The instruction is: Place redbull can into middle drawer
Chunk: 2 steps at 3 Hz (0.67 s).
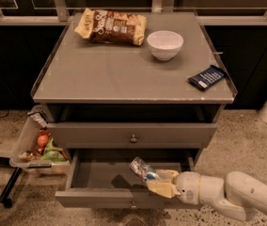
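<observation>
Redbull can: the redbull can [142, 168] is held over the inside of the open drawer, in its right part. It is tilted, and its free end points up and to the far left. I cannot tell if it touches the drawer floor.
Gripper: the gripper [156, 181] is low at the near right of the cabinet, just above the near right part of the open drawer. It reaches in from the right.
Jaws: they are narrow and hold the lower end of the can, with one yellowish finger on the far side and one on the near side.
Arm: the white arm [232, 197] goes from the gripper to the near right edge of the view.
Middle drawer: the middle drawer [100, 197] is pulled out toward the near side. Its grey floor is visible, with a dark shadow left of the can.
Upper drawer: the upper drawer [100, 134] is closed, with a small round knob [133, 138] in the middle of its front.
Counter: the counter [124, 74] is the flat grey top of the cabinet.
Snack bag: a snack bag [112, 27] lies at the far left of the counter.
White bowl: a white bowl [165, 44] stands just right of the bag.
Dark blue packet: a dark blue packet [207, 77] lies flat near the right edge.
Bin: a clear bin [23, 142] hangs tilted at the left of the cabinet, with colourful things inside.
</observation>
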Motion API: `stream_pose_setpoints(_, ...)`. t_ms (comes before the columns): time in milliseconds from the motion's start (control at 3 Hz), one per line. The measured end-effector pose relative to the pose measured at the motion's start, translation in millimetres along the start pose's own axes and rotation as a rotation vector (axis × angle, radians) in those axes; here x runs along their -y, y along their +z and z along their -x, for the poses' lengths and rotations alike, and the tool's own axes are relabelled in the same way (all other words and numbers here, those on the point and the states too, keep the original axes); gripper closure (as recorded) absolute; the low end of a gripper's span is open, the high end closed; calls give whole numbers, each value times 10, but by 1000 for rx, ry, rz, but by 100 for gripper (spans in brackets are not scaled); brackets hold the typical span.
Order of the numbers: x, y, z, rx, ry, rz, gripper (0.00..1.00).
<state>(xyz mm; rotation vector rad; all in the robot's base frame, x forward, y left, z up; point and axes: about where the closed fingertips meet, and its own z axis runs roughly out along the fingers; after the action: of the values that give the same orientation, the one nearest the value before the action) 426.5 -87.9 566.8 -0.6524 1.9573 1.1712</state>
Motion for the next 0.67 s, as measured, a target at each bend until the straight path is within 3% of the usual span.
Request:
stream_pose_setpoints(333,568,128,-344,2,138,-12,100)
stream_pose_setpoints(667,1014,235,-594,-6,240,-29,100)
